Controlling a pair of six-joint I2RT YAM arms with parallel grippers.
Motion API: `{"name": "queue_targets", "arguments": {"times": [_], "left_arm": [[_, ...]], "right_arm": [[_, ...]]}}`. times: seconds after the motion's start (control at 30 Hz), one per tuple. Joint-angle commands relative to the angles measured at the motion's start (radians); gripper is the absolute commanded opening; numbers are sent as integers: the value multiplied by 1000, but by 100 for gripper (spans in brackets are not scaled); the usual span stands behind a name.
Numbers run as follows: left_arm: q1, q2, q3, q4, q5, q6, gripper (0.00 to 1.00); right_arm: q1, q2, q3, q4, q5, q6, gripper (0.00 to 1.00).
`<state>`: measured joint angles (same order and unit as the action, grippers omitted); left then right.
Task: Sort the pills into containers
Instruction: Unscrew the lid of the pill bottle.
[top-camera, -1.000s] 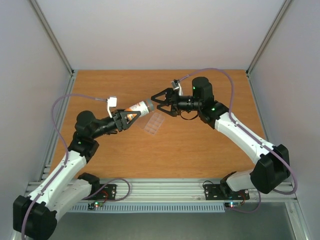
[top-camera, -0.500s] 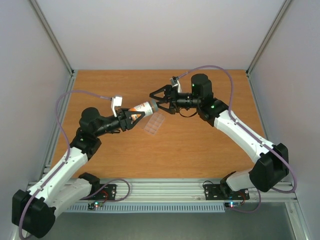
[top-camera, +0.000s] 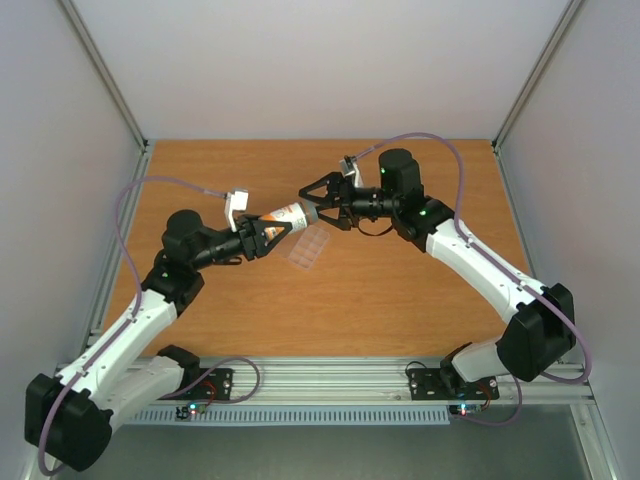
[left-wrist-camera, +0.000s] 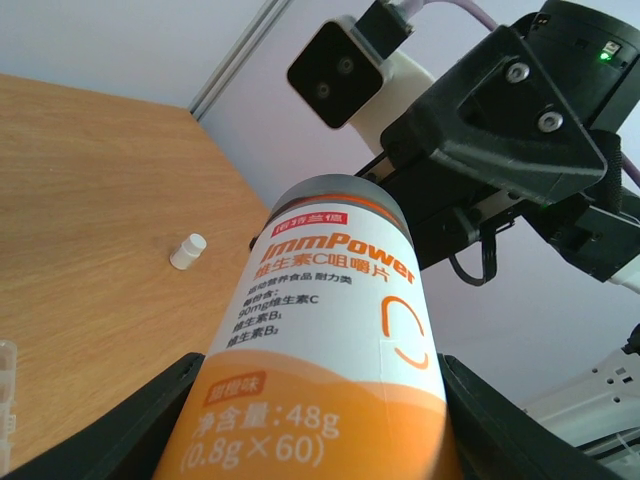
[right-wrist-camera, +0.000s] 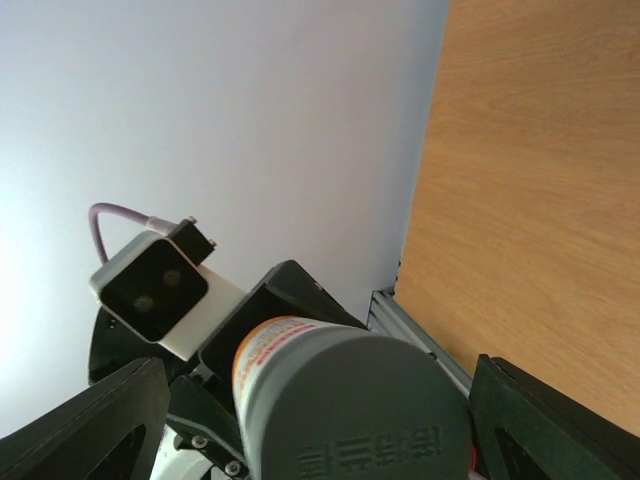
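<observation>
A wooden bench (top-camera: 400, 290) is seen beneath both arms. The left tool (top-camera: 268, 230) is pinched around the lower body of an orange-and-white bottle (left-wrist-camera: 330, 330), which is held tilted above the bench with its top toward the right arm. The right tool (top-camera: 312, 207) is spread, one finger at each side of the bottle's top, with gaps visible. A clear pill box (top-camera: 309, 250) is laid flat on the bench, just nearside of the bottle. The bottle is closed by a grey cap (right-wrist-camera: 370, 410). A small white cylinder (left-wrist-camera: 188, 251) is seen on the bench, apart.

One bottle (top-camera: 287, 213), one pill box (top-camera: 309, 249), one small white cylinder (left-wrist-camera: 188, 251).
</observation>
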<state>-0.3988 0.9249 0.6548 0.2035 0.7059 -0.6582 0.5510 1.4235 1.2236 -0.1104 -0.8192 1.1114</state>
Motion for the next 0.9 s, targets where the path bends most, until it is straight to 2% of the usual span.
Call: {"name": "queue_targets", "arguments": {"times": [0.0, 0.37, 0.87], "left_arm": [[-7, -1, 50, 61, 12, 35, 24], [-7, 2, 52, 23, 11, 72, 24], [-6, 77, 66, 107, 35, 57, 23]], "right_arm": [[8, 13, 12, -44, -10, -24, 85], [-21, 18, 31, -56, -24, -36, 84], [-2, 8, 8, -57, -46, -27, 83]]}}
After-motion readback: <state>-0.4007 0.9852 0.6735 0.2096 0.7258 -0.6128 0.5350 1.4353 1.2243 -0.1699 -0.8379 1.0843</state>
